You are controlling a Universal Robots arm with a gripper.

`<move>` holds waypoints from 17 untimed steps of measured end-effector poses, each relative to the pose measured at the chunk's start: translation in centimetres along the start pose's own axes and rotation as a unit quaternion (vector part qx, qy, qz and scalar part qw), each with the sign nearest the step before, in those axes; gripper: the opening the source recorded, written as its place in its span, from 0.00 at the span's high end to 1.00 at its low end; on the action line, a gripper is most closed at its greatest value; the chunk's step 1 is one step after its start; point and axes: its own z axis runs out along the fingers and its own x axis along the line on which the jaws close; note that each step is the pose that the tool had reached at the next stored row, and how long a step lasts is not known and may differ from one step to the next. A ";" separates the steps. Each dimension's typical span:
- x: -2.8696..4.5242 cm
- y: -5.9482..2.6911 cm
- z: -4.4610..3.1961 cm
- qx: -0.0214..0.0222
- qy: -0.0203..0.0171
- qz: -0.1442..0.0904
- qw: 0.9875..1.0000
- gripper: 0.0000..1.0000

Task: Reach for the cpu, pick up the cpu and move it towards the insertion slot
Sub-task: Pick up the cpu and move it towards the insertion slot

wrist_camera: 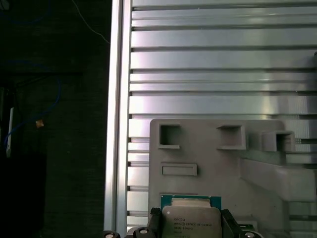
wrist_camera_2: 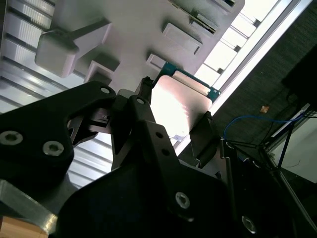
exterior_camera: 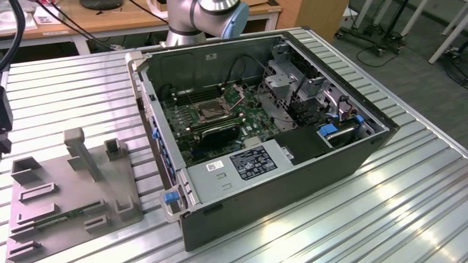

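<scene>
The cpu (wrist_camera_2: 181, 106) is a flat square chip with a pale metal top and a green rim. It sits between the two black fingers (wrist_camera_2: 202, 141) of my gripper (wrist_camera_2: 173, 119), which is shut on it. In the first wrist view the cpu (wrist_camera: 190, 220) hangs above the grey plastic tray (wrist_camera: 213, 163), close to the camera, with the gripper (wrist_camera: 190, 227) clamping its two sides. The insertion slot (exterior_camera: 208, 112) is a dark square socket with a shiny frame on the green board inside the open computer case (exterior_camera: 292, 181), well off to the exterior view's right of the tray (exterior_camera: 73, 186).
The tray lies on a ribbed metal table (exterior_camera: 409, 208) near its edge and carries a tall post (exterior_camera: 82, 150), several recesses and a green memory stick (exterior_camera: 66, 216). The case's raised side walls surround the board. The arm's base (exterior_camera: 197, 22) stands behind the case.
</scene>
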 end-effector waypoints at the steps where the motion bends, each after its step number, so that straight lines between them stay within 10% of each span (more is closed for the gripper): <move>1: 0.00 0.01 -0.07 0.000 0.000 0.000 1.000 0.45; 17: -0.04 0.06 -1.01 0.000 -0.001 0.000 1.000 0.45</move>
